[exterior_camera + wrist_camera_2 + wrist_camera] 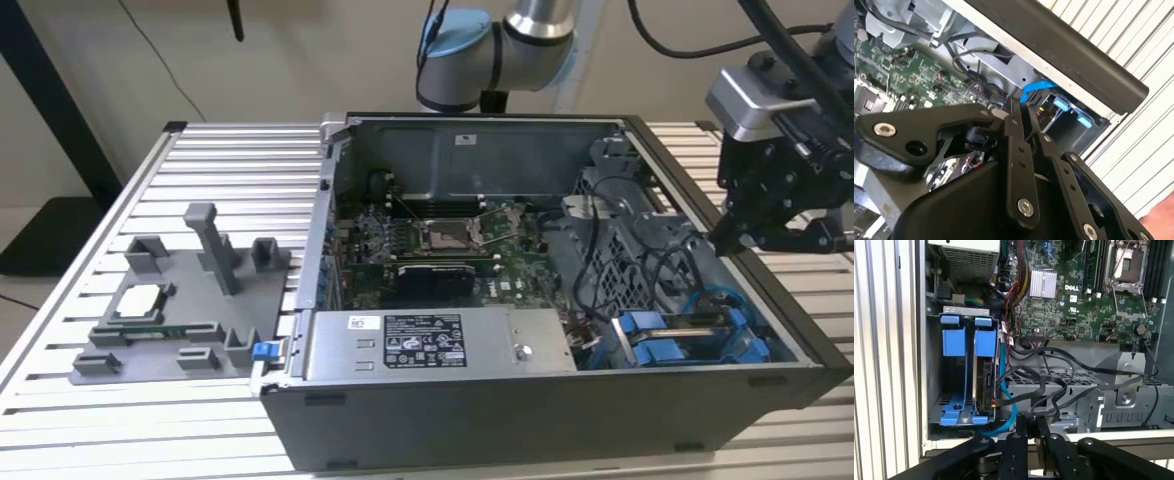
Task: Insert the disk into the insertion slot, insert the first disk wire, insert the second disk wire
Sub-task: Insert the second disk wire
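A: Exterior view: from where does it look?
B: From high in front, at a distance, down onto the ribbed aluminium surface (200,440) and the open grey computer case (534,400).
A: And both wrist views?
B: They ride close behind the black end effector (1030,426), facing into the case. All three views share the blue-railed sheet-metal drive bay (965,370) (687,335) (1066,112).

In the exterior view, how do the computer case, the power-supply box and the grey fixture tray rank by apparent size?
1. computer case
2. grey fixture tray
3. power-supply box
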Controlling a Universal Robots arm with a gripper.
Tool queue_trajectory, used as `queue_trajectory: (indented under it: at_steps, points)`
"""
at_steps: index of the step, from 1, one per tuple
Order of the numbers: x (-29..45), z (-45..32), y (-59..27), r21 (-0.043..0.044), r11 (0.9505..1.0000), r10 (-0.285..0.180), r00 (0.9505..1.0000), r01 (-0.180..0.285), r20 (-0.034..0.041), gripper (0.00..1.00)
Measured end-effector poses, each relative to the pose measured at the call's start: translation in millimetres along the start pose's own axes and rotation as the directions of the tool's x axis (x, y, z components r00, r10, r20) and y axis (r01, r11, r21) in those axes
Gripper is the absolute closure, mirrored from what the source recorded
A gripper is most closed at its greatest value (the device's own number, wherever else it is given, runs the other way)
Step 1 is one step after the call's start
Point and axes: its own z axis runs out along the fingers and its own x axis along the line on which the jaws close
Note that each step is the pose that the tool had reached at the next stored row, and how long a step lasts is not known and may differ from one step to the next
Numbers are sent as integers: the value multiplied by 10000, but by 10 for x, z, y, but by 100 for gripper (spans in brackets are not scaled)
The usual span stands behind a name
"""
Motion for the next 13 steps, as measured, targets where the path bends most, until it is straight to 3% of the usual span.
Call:
queue_trajectory:
  at_steps: [1,3,5,6,7,13]
  points:
    - [0,0,1,-19,10000,-10,9999,10,-140,100]
    - [-1,0,1,-35,10000,-34,9991,33,-415,100]
    - [-6,4,1,-49,10000,-66,9972,62,-748,100]
    - [-7,10,1,-52,10000,-76,9964,72,-847,100]
    - [-7,11,1,-55,10000,-81,9959,77,-896,100]
    - [-10,2,102,-56,10000,-81,9959,76,-901,100]
